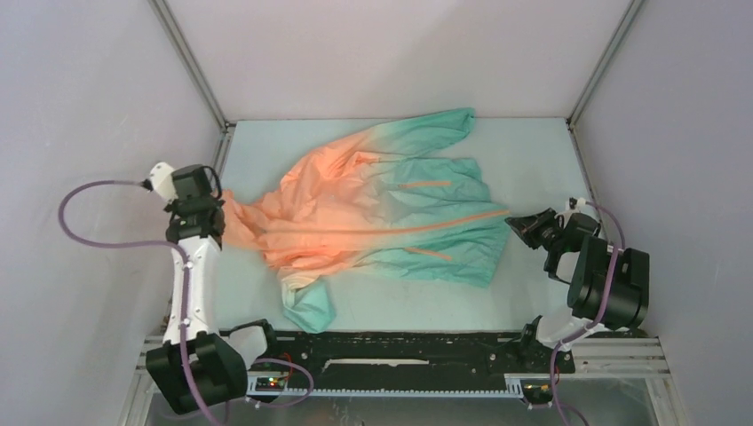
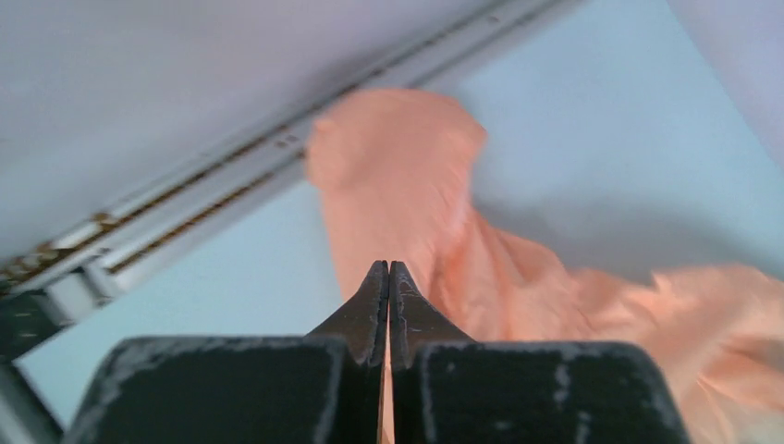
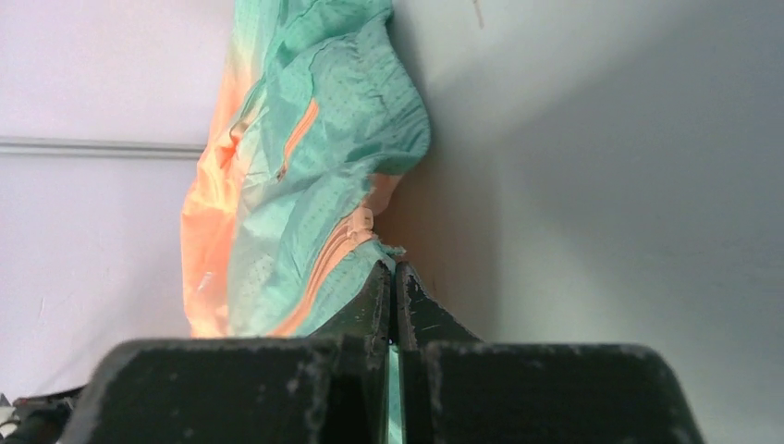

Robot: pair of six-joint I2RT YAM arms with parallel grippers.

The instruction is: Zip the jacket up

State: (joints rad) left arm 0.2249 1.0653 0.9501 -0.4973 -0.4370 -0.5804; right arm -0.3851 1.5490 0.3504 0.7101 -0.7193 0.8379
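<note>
I held the jacket (image 1: 382, 209), left jaws pinching its 9 o'clock end, right jaws its 3 o'clock hem

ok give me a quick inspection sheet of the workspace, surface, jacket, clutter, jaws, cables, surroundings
surface: pale table, bare around the garment
job's things: jacket lying spread out, peach end toward the left arm, teal hem toward the right arm; how far the zipper is closed cannot be told
clutter: nothing seen
jaws: left jaws shut on the peach end of the jacket; right jaws shut on the teal hem at the zipper's end
cables: purple cable loops off the left arm, another runs along the right arm, both clear of the jacket
surroundings: plain walls, metal frame posts
</note>
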